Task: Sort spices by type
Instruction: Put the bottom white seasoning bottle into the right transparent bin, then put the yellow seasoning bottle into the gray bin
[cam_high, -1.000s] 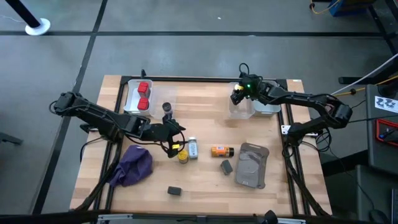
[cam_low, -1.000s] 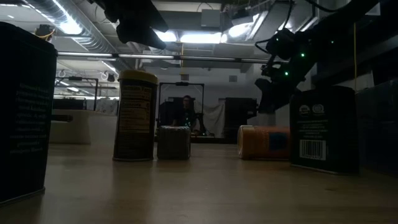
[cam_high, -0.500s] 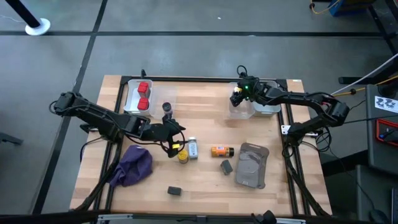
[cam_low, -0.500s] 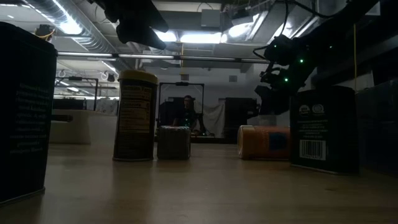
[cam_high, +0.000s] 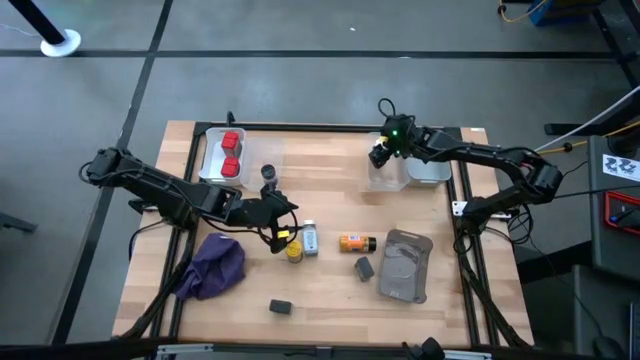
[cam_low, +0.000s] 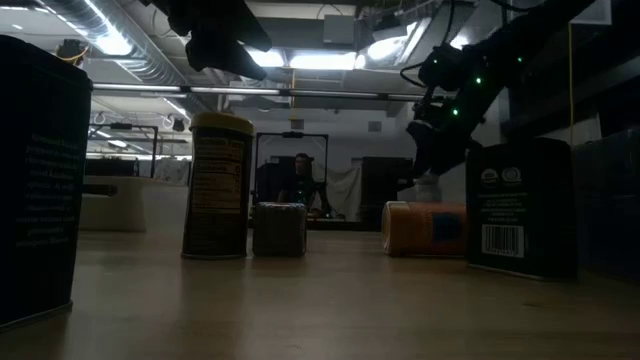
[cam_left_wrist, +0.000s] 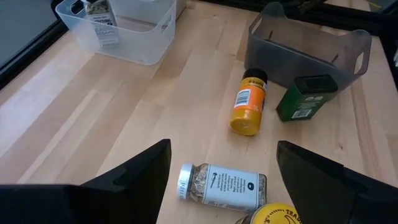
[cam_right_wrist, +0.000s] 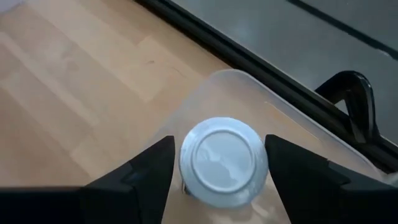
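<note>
My right gripper (cam_right_wrist: 221, 171) hangs open over the clear bin (cam_high: 386, 174) at the far right. Its fingers stand on either side of a white-capped bottle (cam_right_wrist: 224, 158) that stands upright in the bin; I see no touch. My left gripper (cam_left_wrist: 224, 171) is open above a white-capped bottle (cam_left_wrist: 221, 186) lying on its side mid-table, beside the yellow-lidded jar (cam_high: 293, 250). The orange bottle (cam_high: 355, 242) also lies on its side. Two red cubes (cam_high: 231, 152) sit in a clear tray. A dark jar (cam_high: 268, 175) stands in the left clear bin, and two dark blocks (cam_high: 364, 267) rest on the wood.
The purple cloth (cam_high: 215, 265) lies at the near left and the grey see-through bin at the near right. A solid grey bin (cam_high: 432, 170) stands beside the clear bin at the far right. A black frame (cam_high: 300, 128) runs along the table's far edge. A person (cam_low: 300, 180) sits far behind.
My right gripper has shifted a little above the clear bin. The white-capped bottle stays in the bin.
</note>
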